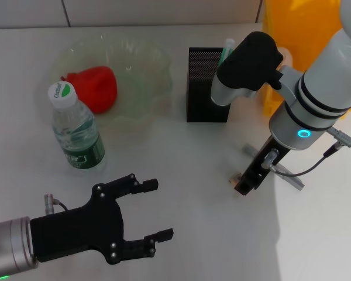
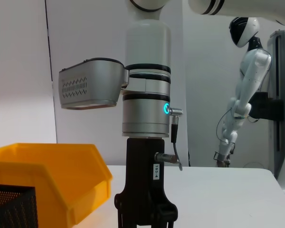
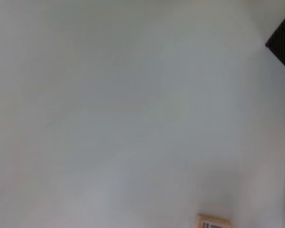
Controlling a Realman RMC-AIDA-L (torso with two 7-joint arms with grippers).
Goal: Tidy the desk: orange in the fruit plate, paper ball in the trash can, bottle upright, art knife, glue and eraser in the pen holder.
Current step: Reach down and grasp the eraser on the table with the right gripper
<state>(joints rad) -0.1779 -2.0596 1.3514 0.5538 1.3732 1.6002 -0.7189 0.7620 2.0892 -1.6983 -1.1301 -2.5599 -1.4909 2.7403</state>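
Note:
The orange [image 1: 96, 88] lies in the pale green fruit plate [image 1: 146, 64]. In front of the plate the bottle [image 1: 76, 129] stands upright. The black mesh pen holder [image 1: 205, 88] holds a green-and-white item [image 1: 228, 50]; whether it is the glue or the art knife I cannot tell. My right gripper [image 1: 244, 186] points straight down at the table, right over the small tan eraser [image 1: 234, 178], which shows at the edge of the right wrist view [image 3: 213, 222]. At the near left my left gripper [image 1: 162, 209] hovers open and empty.
The yellow trash can [image 1: 298, 35] stands at the back right, behind the right arm, and shows in the left wrist view [image 2: 52, 171] beside the pen holder [image 2: 14, 206]. That view also shows the right gripper [image 2: 145, 213] from the side.

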